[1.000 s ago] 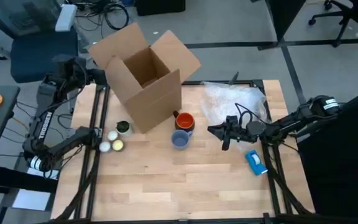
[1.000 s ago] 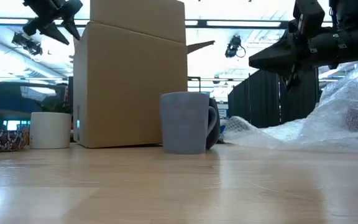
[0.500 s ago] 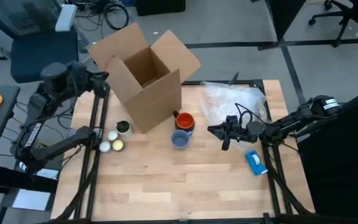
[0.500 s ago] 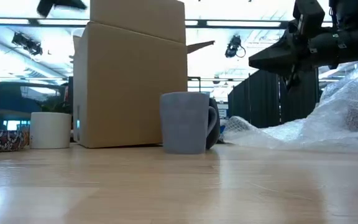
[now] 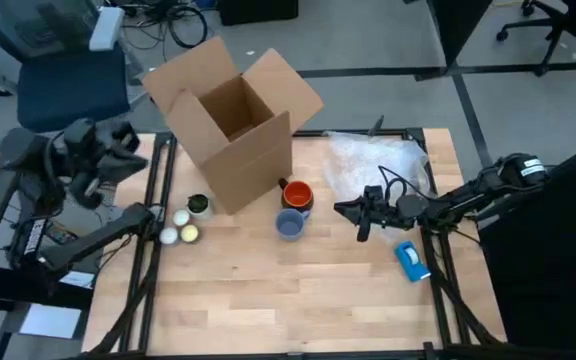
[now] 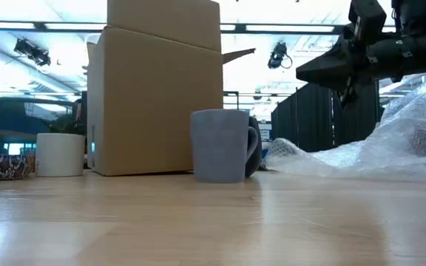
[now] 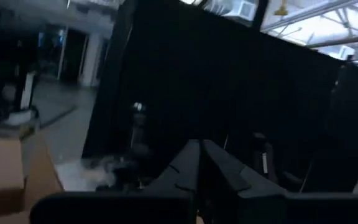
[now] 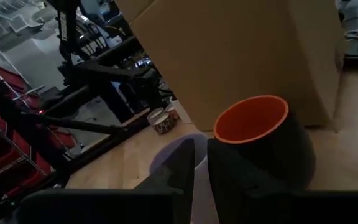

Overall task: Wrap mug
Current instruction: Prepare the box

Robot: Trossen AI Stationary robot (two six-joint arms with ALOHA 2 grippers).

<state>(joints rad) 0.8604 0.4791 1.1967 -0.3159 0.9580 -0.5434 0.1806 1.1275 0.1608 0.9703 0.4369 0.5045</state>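
small round orange-red mug (image 5: 297, 194) upright on wooden table (image 5: 268, 290), touching grey-blue mug (image 5: 289, 226), just beside open brown cardboard box (image 5: 234, 130) | right claw (image 5: 354, 215) clenched, empty, hovering near both mugs, before crumpled clear bubble wrap (image 5: 373, 160) | left claw (image 5: 108, 150) clenched, empty, raised off table's left edge

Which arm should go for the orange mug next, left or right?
Right, probably. The right gripper hovers above the table, pointed at the small orange-red mug beside the open cardboard box. The left gripper is off the table's left edge, with that box between it and the mug.
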